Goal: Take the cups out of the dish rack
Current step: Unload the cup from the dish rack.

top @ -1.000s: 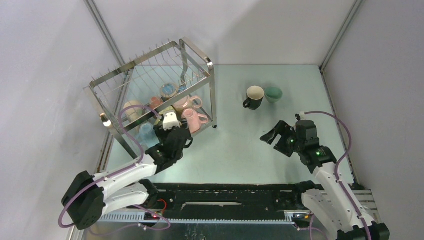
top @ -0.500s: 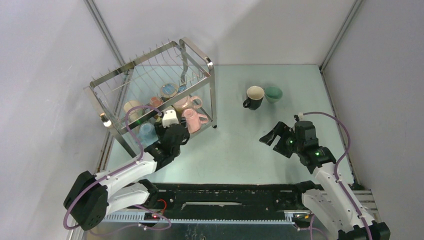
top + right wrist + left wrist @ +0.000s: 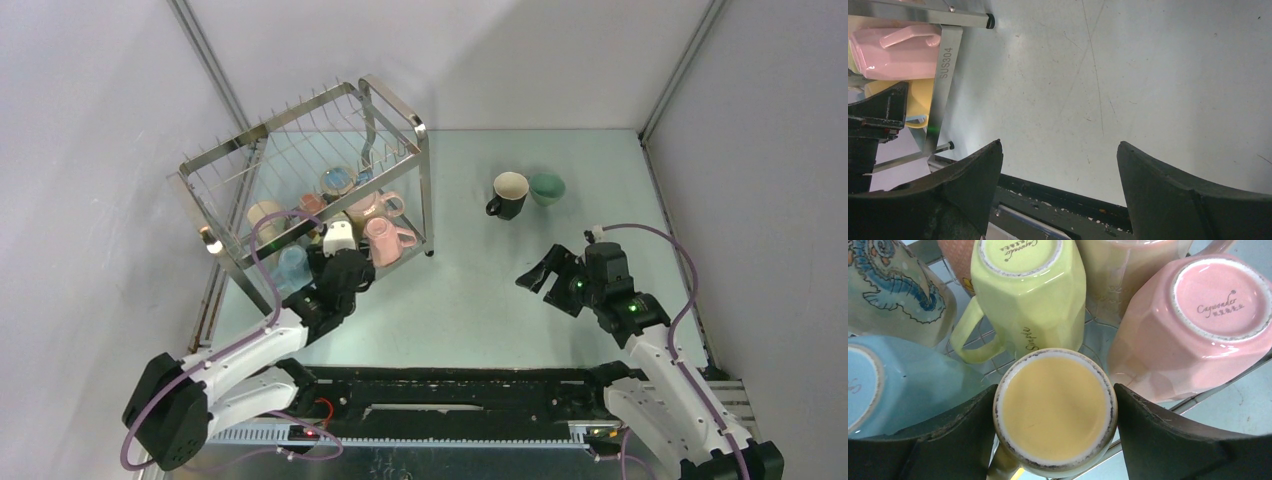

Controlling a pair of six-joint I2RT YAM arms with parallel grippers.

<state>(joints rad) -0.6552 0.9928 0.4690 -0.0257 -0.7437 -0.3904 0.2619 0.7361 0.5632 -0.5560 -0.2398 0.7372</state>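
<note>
Item one, the left pincer (image 3: 1055,386): reached in at the lower tier of the dish rack (image 3: 424,180), its two dark fingers (image 3: 953,440) flanking the base of a yellow mug (image 3: 1055,410). The mug sits squarely between them, base turned toward the wrist. Both fingers lie against its sides with no gap that I can make out. Whether they are actually squeezing it I cannot tell from here. Just beyond the fingertips is a lime mug (image 3: 1030,295), base likewise toward the pincer, loop handle out to one side. Outside one finger is a light blue mug (image 3: 908,385), and past that a pale mug painted with a seahorse (image 3: 893,285). Outside the other finger is a pink mug (image 3: 1198,325), with a beige mug (image 3: 1128,280) beyond it, next to the lime one. All of these lie in the rack. Item two, the right pincer (image 3: 540,268): held above the bare table (image 3: 470,310), jaws spread wide, nothing between them. The rack stands well off to its side, across open tabletop. Ahead of it, further from the arm bases and well apart from its fingers, a black mug (image 3: 508,194) with a cream inside and a green mug (image 3: 547,187) stand upright side by side on the table.
</note>
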